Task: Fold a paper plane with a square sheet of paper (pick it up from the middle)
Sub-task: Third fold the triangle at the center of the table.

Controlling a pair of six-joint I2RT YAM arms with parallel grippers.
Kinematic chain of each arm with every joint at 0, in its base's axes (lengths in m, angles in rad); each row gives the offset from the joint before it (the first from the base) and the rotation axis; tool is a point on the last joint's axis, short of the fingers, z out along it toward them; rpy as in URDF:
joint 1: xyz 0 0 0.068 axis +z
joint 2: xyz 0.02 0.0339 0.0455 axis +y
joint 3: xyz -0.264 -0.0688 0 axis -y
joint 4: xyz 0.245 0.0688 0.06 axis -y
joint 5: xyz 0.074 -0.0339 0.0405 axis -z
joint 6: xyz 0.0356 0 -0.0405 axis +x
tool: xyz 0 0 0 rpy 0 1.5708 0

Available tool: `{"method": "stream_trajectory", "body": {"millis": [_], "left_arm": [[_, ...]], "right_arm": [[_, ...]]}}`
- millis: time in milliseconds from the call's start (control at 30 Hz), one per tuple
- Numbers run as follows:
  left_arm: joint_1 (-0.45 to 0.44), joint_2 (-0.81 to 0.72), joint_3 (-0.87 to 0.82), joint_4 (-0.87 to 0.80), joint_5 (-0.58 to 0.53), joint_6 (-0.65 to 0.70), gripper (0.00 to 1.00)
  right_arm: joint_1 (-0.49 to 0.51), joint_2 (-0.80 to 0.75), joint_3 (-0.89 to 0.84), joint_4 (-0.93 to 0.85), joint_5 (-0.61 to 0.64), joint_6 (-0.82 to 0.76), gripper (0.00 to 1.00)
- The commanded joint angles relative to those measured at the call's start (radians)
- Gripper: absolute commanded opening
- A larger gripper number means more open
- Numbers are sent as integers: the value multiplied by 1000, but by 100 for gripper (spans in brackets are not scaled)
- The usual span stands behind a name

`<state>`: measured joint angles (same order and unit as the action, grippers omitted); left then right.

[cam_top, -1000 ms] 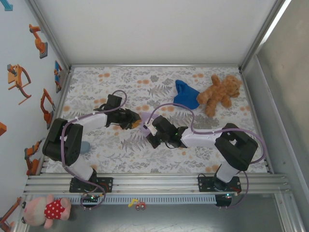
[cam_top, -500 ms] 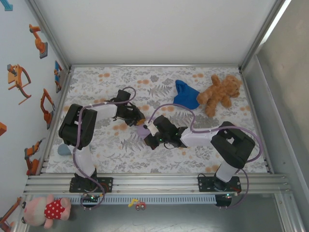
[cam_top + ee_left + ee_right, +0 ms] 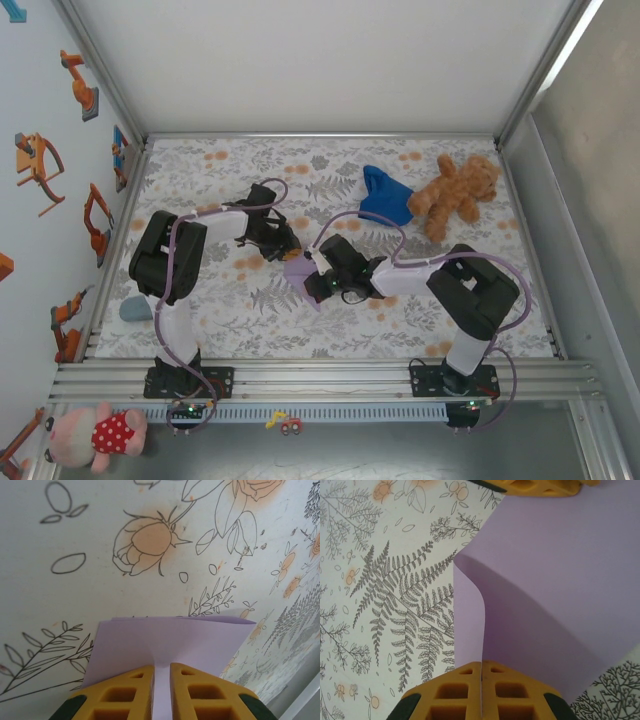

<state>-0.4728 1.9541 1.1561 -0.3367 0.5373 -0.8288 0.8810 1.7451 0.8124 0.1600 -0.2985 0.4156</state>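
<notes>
We observe the left gripper (image 3: 161, 667) closed to a narrow slot on the sheet of paper (image 3: 170, 640). The sheet extends forward from its fingertips as a folded flap, with the floral table cover (image 3: 125, 540) beyond it. The right gripper (image 3: 481, 666) is pinched tight on another edge, and the paper curves away ahead of its fingers. Seen from above, the sheet (image 3: 300, 272) spans the gap between both grippers.
</notes>
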Motion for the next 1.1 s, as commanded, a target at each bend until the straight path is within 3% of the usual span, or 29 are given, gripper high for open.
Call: {"method": "stream_trajectory", "body": {"millis": [0,567,1067], "left_arm": [[-10,39,5,-81,-34,34,17],[-11,35,1,-60,-31,20,17],[-10,36,0,-52,-18,17,16]], "right_arm": [[-9,15,40,-30,36,22,0],[-13,44,63,-58,-52,96,0],[-14,67,89,-88,-39,112,0]]}}
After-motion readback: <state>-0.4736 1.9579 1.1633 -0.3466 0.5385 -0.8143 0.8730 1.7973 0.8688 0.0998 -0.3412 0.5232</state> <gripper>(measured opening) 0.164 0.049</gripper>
